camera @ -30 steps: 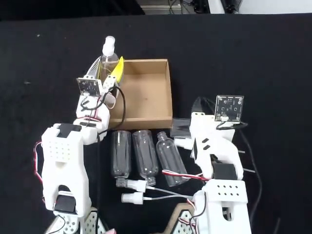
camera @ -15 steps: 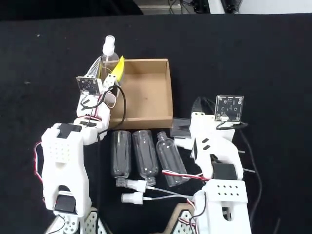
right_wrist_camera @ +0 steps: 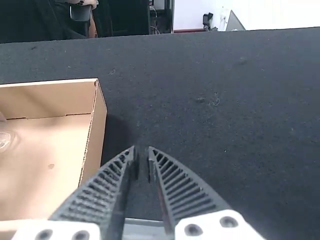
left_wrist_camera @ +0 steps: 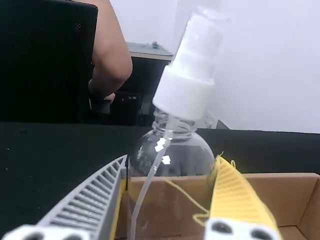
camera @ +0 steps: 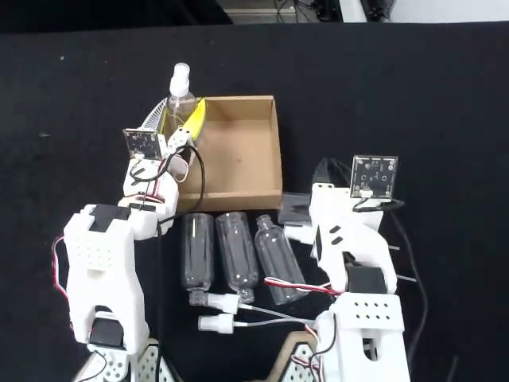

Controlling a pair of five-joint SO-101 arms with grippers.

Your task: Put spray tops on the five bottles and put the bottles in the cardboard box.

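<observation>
At upper left, the left gripper (camera: 180, 123) opens around an upright clear plastic bottle with white spray top (camera: 180, 89), just left of the brown cardboard box (camera: 277, 151); the right gripper (right_wrist_camera: 141, 156) is closed, empty

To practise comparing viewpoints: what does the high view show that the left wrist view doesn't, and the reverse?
High view, not left wrist: three uncapped bottles lying on the table, with two loose spray tops beside them. Left wrist, not high: the thin tube running down inside the capped bottle. Both: the left gripper opening around that bottle, by the cardboard box.
</observation>
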